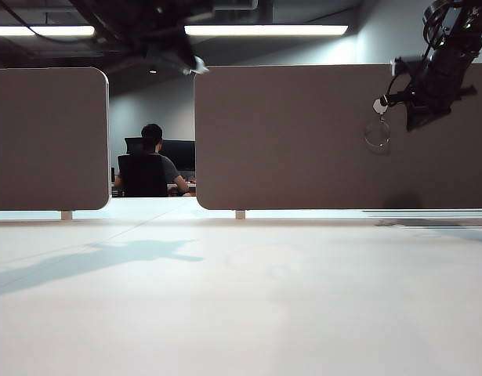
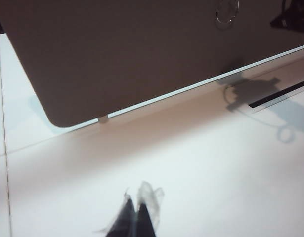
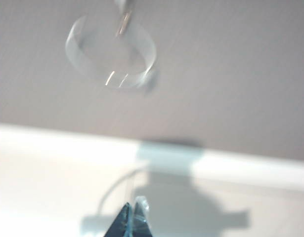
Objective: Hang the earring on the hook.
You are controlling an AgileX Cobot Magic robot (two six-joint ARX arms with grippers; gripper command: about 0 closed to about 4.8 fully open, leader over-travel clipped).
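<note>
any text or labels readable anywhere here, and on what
None readable in any view. The divider panel, table, hook and earring are bare of print. The monitors behind the seated person are too small and dark. The left gripper and right gripper show no markings.

One clear transparent hoop earring point(image 1: 377, 134) hangs from one small pale grey hook point(image 1: 380, 105). Two grey partition panels point(image 1: 303, 133) stand behind one white table point(image 1: 241, 298). Two black grippers: left gripper point(image 2: 137, 210), right gripper point(image 3: 132, 217).
</note>
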